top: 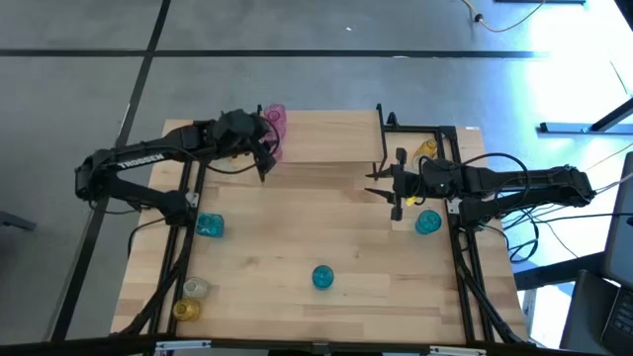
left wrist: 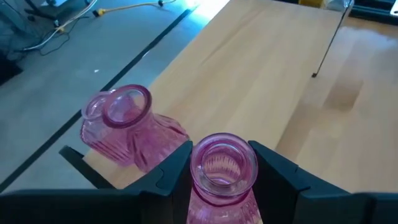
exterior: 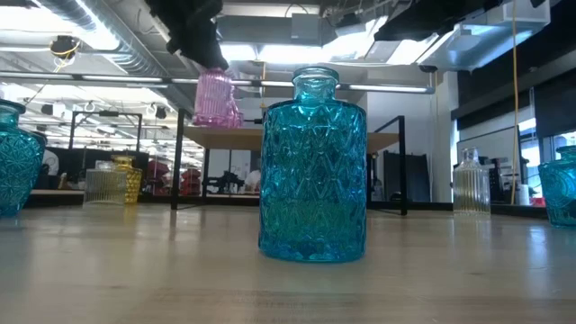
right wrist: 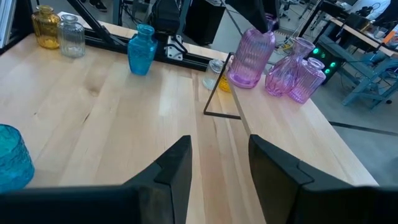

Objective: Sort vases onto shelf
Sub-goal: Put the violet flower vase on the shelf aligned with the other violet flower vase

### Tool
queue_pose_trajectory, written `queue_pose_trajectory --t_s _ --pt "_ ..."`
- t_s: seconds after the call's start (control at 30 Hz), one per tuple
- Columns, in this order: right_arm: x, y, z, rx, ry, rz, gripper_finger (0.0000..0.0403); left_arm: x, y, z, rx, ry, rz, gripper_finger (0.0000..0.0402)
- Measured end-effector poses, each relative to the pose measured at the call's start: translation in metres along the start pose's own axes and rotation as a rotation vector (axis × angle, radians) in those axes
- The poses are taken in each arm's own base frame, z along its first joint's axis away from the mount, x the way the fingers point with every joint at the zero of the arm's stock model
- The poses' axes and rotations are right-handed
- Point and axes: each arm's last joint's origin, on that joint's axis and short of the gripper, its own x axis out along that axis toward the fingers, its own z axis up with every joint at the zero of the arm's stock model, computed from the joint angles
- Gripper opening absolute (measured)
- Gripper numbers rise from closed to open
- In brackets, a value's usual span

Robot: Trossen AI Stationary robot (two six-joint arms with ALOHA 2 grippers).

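Vases of ribbed glass are the job, and the left gripper [left wrist: 222, 177] has one now: a pink vase [left wrist: 221, 169] pinched by the neck between its two dark fingers, mouth up, over the shelf [top: 326, 133] at the far edge of the table [top: 297, 237]. Just beside it two more pink vases [left wrist: 124, 127] stand on the shelf's left end, close to its corner; in the right wrist view they show as a tight group of pink glass with the held one.

Farther out, the right gripper [right wrist: 219, 163] hangs over the table near the shelf's right legs, fingers spread with nothing between them. A teal vase [top: 427, 222] sits just beside that arm, and an amber vase [top: 425, 149] is near the shelf's right end. Another teal vase [top: 322, 278] stands mid-table toward the front, a third teal one [top: 210, 226] on the left, and a clear vase [top: 196, 287] with a yellow vase [top: 185, 310] by the front left corner.

I judge these pieces stiff, smooth and breakable, light enough for one gripper but prone to slip or tip. The neck, just under the lip, looks the safest hold: it is narrow, and the flared rim would stop a slide. Setting down beside glass neighbours calls for a gentle, upright release.
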Motion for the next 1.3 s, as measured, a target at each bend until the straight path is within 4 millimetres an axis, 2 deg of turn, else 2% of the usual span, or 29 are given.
queue_pose_trajectory --t_s 0.43,0.63,0.87,1.2,1.3 --pt "0.004 0.001 -0.001 -0.002 0.008 0.002 0.0144 0.001 0.003 0.001 -0.007 -0.003 0.021 0.0135" --pt "0.013 0.003 -0.004 -0.02 0.029 0.007 0.0144 0.001 0.003 0.001 -0.007 -0.009 0.043 0.016" --pt "0.013 0.003 -0.002 -0.017 0.013 0.003 0.0144 0.001 0.003 0.004 0.005 -0.036 0.044 0.0194" --pt "0.013 0.003 -0.002 -0.018 0.014 0.003 0.0144 0.0 0.002 0.006 0.035 -0.058 0.041 0.0198" --pt "0.013 0.003 -0.002 -0.018 0.014 0.003 0.0144 -0.005 0.001 0.012 0.034 -0.084 0.033 0.0198"
